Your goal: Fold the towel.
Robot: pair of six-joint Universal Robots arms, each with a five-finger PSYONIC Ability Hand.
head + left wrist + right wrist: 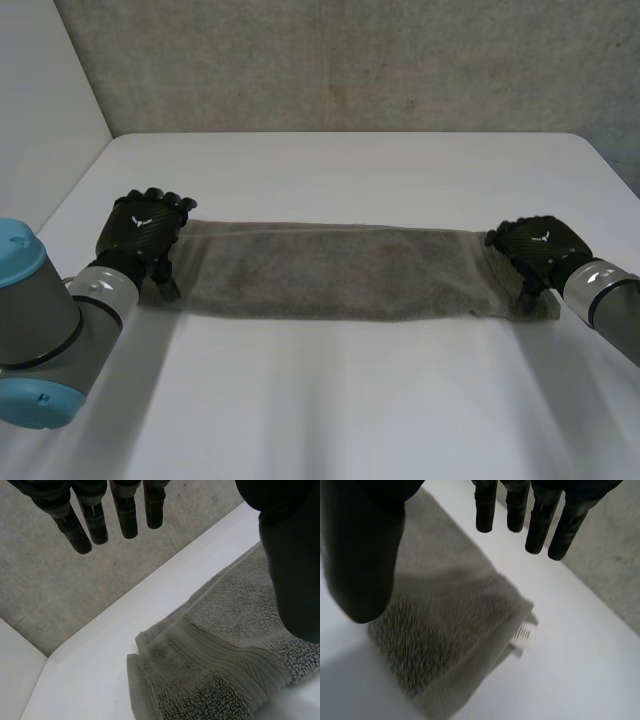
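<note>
**Head view, entry: grey terry towel in a long strip, hazards at the two end grasps**

**Item.** Grey terry towel point(335, 272), lying flat as a long narrow strip across the middle of the white surface point(350, 400), with one short end at each hand.

**Left hand** point(145, 228). Poised over the strip's left end. In its wrist view the fingers point(95, 522) are straight and clear of the cloth, and the thumb point(292, 570) sits low over the pile. It holds nothing.

**Right hand** point(535, 248). Poised over the right end, fingers straight and thumb set wide. Nothing is pinched. A white label point(524, 634) pokes out of the layered corner beneath it.

**Hazards, as judged.**
- The ends show stacked layers. A shallow pinch may take only the top layer, so the strip peels open when lifted.
- If one hand closes short of its end, or the hands rise unevenly, the strip will skew and the fold will land crooked.
- The thick pile may slip from a light pinch partway through the carry.
- A thumb pressing down while the fingers close could drag the end inward and bunch it.
</note>
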